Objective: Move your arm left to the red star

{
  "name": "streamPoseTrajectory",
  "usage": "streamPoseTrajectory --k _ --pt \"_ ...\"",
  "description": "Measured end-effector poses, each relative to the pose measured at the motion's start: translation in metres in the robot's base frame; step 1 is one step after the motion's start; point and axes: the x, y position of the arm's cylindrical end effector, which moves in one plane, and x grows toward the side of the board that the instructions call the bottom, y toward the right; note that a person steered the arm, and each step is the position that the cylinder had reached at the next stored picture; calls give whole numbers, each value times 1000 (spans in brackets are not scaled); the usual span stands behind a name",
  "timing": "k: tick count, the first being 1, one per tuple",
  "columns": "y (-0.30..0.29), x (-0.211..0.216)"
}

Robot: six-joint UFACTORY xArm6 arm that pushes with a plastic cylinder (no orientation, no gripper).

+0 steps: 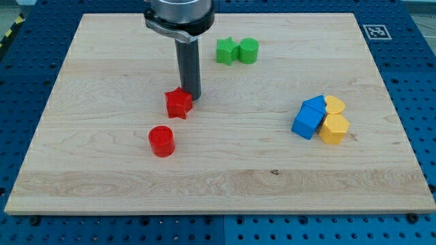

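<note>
Eight small blocks on a pale wooden surface (102,190), taken from the view's bottom upward. Nearest, a red cylinder (162,141), below my tip and a little toward the view's left, clear of everything else. Well off toward the view's right of my tip, a tight cluster of four: a yellow hexagonal block (334,128) and a blue block (306,123) in front, a second blue block (316,107) and a yellow heart (334,104) behind, all pressed together. Then the red star (178,103), just to the view's lower left of my tip (191,97), touching it or nearly so. End effector a plain dark rod standing upright, gripping nothing, lower end down on the surface. Farthest, above my tip and toward the view's right, a green star-like block (226,51) touching a green cylinder (248,51).
</note>
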Motion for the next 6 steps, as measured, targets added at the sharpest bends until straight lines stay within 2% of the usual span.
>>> streamPoseTrajectory --k 2,3,4,5,6 --pt "-52 18" --pt "-59 11" --pt "-35 1" --pt "-110 8" --pt "-137 45"
